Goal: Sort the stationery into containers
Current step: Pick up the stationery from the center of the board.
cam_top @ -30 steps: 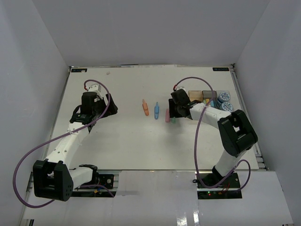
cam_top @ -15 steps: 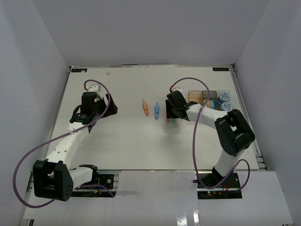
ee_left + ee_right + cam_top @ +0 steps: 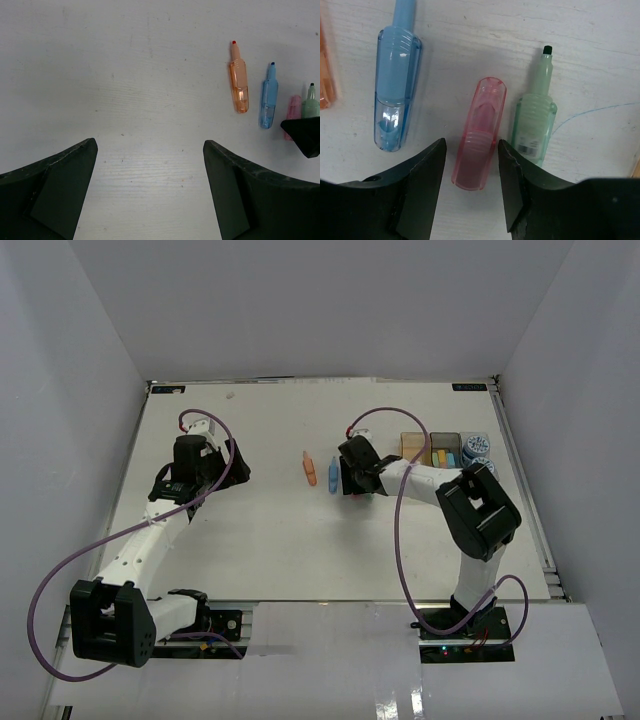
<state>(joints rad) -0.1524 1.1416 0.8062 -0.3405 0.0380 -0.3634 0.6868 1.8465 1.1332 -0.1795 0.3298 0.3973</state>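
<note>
Four markers lie side by side mid-table: orange [image 3: 309,469], blue [image 3: 333,476], pink [image 3: 480,135] and green [image 3: 535,125]. My right gripper [image 3: 352,478] is low over them and hides the pink and green ones in the top view. In the right wrist view it [image 3: 470,165] is open, its jaws astride the pink marker's rear end with small gaps on both sides. My left gripper [image 3: 225,462] is open and empty over bare table at the left [image 3: 150,165]. The amber bin [image 3: 413,445], the grey bin [image 3: 445,447] and two patterned tubs [image 3: 476,449] stand at the right.
The left wrist view shows the orange marker [image 3: 238,85], blue marker [image 3: 268,97], pink marker [image 3: 293,107] and green marker [image 3: 310,102], with a right finger [image 3: 302,132] over the last two. A thin blue pen line [image 3: 590,112] marks the table. White walls enclose the table.
My right gripper has moved left, away from the bins, and now sits over the pink marker. The left arm has not moved.
</note>
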